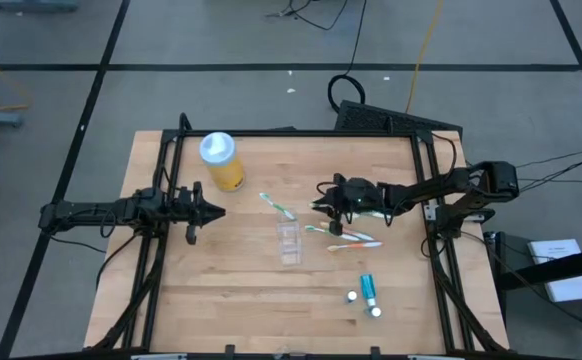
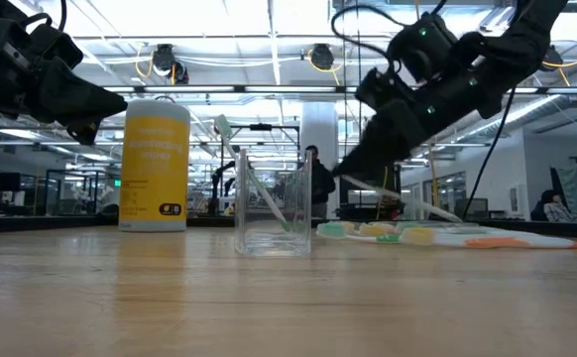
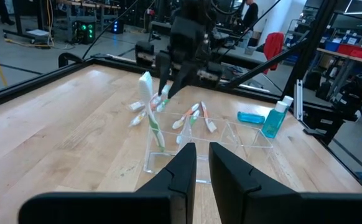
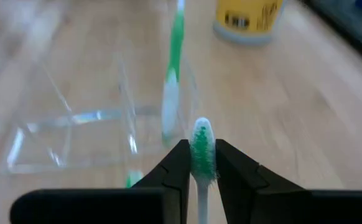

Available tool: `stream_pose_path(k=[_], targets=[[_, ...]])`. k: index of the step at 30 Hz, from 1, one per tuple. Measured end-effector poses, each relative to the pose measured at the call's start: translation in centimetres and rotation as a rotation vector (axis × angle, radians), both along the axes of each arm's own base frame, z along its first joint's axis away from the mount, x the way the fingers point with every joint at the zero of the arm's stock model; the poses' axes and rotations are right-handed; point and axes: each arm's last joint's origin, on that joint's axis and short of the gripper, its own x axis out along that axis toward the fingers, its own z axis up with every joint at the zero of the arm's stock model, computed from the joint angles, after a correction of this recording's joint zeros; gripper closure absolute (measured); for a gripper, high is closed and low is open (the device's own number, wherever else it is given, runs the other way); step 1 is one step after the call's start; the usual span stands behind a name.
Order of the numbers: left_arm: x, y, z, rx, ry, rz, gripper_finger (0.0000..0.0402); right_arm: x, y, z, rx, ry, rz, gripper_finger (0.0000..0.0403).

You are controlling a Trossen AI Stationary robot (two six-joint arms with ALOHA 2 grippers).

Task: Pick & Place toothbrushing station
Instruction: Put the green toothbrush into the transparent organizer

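The right gripper (image 4: 202, 163) was squeezed on a green toothbrush (image 4: 201, 149) near the clear cup (image 1: 288, 243); it looked light, thin and slippery, so gripping its head seemed safest.

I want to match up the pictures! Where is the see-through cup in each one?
High view: the clear cup sits mid-table, below the yellow bottle.
Low view: the cup stands at centre, right of the yellow bottle.
Left wrist view: it is just beyond the dark fingers.
Right wrist view: it is left of centre, with the yellow bottle behind.
Shared landmark: the yellow bottle.
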Motion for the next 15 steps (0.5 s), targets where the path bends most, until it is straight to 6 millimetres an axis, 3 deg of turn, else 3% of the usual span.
stream_pose_path(k=[15], targets=[[0.0, 0.0, 0.0, 0.000, 0.000, -0.001, 0.0353, 1.0, 1.1, 2.6, 0.050, -0.285, 0.113, 0.0353]])
